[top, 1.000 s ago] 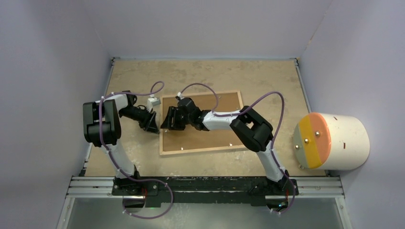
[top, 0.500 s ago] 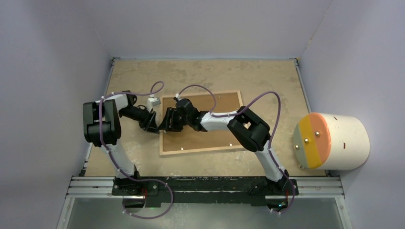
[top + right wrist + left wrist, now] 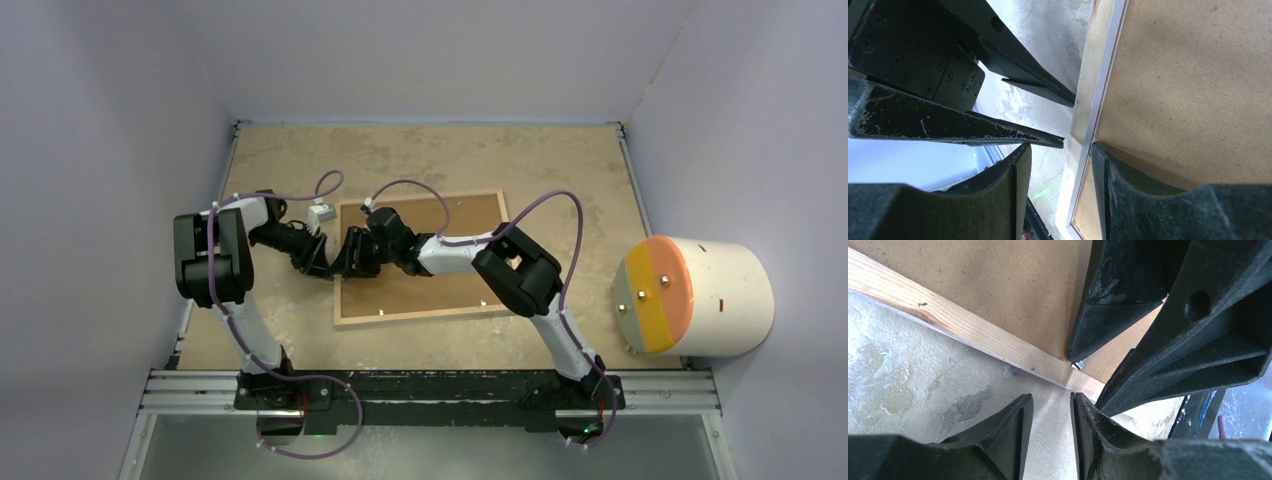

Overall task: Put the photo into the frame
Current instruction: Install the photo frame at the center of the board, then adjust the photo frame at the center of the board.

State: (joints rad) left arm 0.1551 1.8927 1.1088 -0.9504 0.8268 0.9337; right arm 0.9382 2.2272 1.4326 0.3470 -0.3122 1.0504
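The frame (image 3: 343, 300) lies flat mid-table, light wood face up, with the plain brown backing board (image 3: 440, 285) inside it. The photo is not visible in any view. My left gripper (image 3: 320, 262) is open and empty, just outside the frame's left rail (image 3: 973, 335); its tips (image 3: 1050, 397) hang over bare table. My right gripper (image 3: 351, 262) is open and straddles the same rail (image 3: 1088, 100), with one finger (image 3: 1128, 190) over the backing board (image 3: 1188, 90) and the other outside. The two grippers' tips nearly touch.
A big white cylinder (image 3: 715, 297) with an orange, yellow and grey end face lies at the table's right edge. A small metal tab (image 3: 1077, 365) sits at the board's edge by the rail. Walls close in the left, back and right sides.
My right gripper has slid a little left across the backing board to the frame's left rail. My left gripper has hardly moved.
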